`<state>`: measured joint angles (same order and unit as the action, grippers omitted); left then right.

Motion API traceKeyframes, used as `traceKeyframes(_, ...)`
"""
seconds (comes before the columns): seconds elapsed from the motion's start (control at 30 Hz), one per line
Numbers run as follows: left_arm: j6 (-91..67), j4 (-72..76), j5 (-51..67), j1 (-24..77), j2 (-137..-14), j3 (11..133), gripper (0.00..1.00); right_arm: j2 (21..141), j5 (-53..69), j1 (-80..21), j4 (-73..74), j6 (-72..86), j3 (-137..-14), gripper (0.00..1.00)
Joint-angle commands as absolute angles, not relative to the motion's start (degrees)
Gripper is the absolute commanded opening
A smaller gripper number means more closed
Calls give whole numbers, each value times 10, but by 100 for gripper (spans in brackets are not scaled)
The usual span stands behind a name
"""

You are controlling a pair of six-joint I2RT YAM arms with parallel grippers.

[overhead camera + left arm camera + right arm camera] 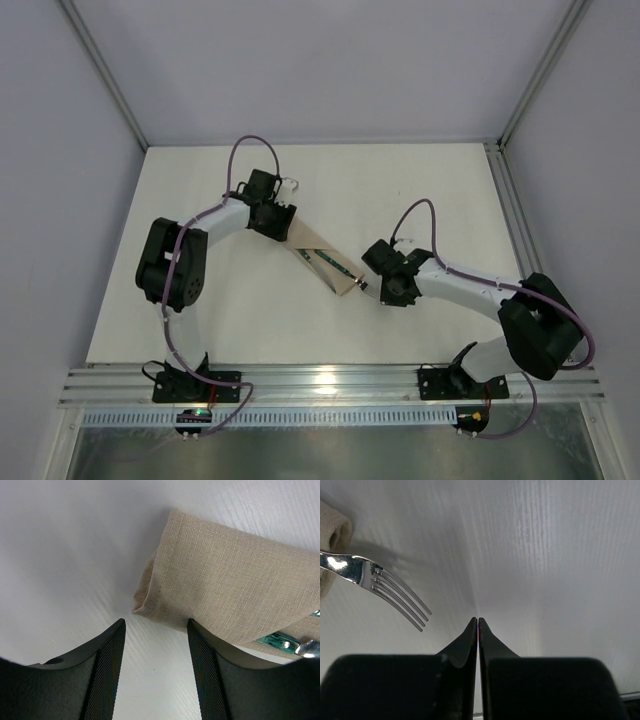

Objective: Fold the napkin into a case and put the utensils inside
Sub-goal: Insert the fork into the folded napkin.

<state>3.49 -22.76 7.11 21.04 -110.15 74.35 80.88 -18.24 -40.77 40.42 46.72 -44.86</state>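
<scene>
Case [318, 262] lies diagonal at middle of surface [420, 200], between both hands. Left hand [156, 625] half-open, holding nothing, with closed corner of case just ahead of finger gap; likely stationed to brace cloth against sliding. Fork [385, 582] tines project from far end; green handle [274, 641] shows at pocket edge. Right hand [478, 621] pinched fully together, empty, tips near tines; judged set as blunt pusher to seat fork deeper.

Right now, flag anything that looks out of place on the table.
The fork sticks out of the case tines first, beside the right gripper, whose jaws are shut on nothing. Nothing else stands out.
</scene>
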Motion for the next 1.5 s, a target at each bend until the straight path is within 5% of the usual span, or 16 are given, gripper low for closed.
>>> traceKeyframes(0.0, 40, -207, 76, 214, -1086, 737, 54, 834, -197, -436, 393, 537, -465, 4)
traceKeyframes(0.93, 45, -184, 88, 214, -1086, 732, 54, 1039, -237, -461, 398, 523, -691, 4)
traceKeyframes(1.27, 46, -184, 88, 214, -1085, 731, 54, 969, -256, -481, 408, 454, -670, 5)
traceKeyframes(1.47, 46, -186, 88, 214, -1082, 732, 54, 908, -234, -490, 397, 318, -659, 18)
